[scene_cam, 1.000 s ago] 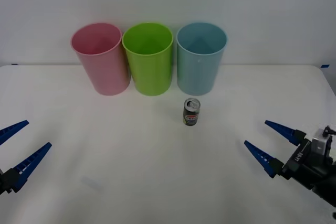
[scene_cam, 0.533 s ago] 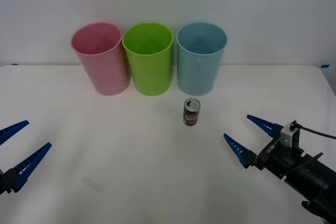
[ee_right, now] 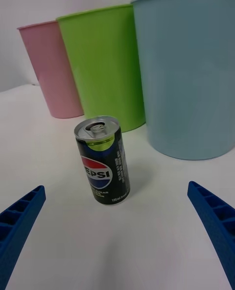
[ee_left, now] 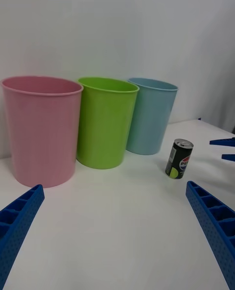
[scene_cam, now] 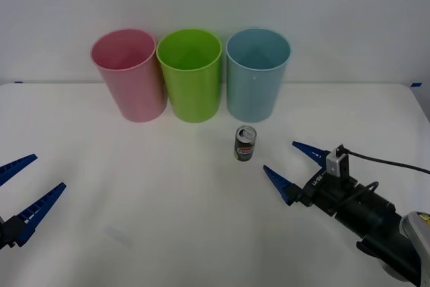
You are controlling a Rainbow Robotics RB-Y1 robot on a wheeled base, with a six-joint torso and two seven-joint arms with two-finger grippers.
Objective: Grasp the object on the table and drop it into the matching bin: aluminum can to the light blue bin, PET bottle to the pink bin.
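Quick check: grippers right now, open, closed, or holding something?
Left gripper: open, empty, near the table's left edge.
Right gripper: open, empty, just right of the can, not touching.

Right gripper (scene_cam: 288, 165) outstretched, left gripper (scene_cam: 27, 185) high, jaws apart

Lime green bin (scene_cam: 190, 74) before me, upright, open top, middle of the row of three, tapered like a cup, plain white wall (scene_cam: 349, 11) behind it, my view unobstructed

I see the can (ee_right: 102, 158) upright on the table (ee_right: 122, 251), just before the light blue bin (ee_right: 188, 74) and lime green bin (ee_right: 105, 64); my right gripper (ee_right: 117, 236) gapes wide.
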